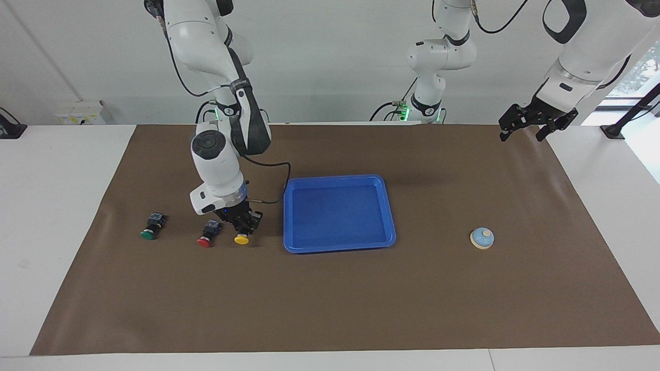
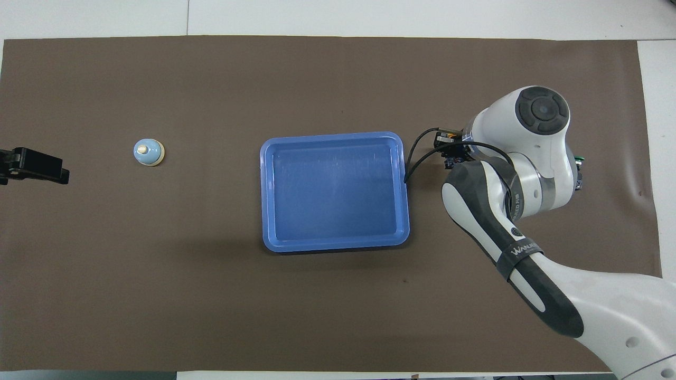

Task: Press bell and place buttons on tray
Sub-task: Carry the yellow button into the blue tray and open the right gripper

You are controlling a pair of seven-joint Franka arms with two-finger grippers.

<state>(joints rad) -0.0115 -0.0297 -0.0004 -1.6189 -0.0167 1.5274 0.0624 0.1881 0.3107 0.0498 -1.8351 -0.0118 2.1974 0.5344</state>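
My right gripper (image 1: 243, 224) is shut on the black body of the yellow button (image 1: 241, 239), holding it cap down just above the mat, beside the blue tray (image 1: 289, 216). The red button (image 1: 205, 240) and the green button (image 1: 148, 234) lie on the mat toward the right arm's end. In the overhead view the right arm covers most of them, and only the gripper (image 2: 449, 148) and an edge of the green button (image 2: 579, 158) show. The light-blue bell (image 1: 482, 238) (image 2: 148, 152) stands toward the left arm's end. My left gripper (image 1: 523, 130) (image 2: 55, 174) waits open high above the middle of the mat's end edge.
The tray (image 2: 332, 184) has nothing in it and sits mid-table on a brown mat (image 1: 330, 299). A black cable (image 1: 270, 170) loops from the right wrist close to the tray's corner. White tabletop borders the mat.
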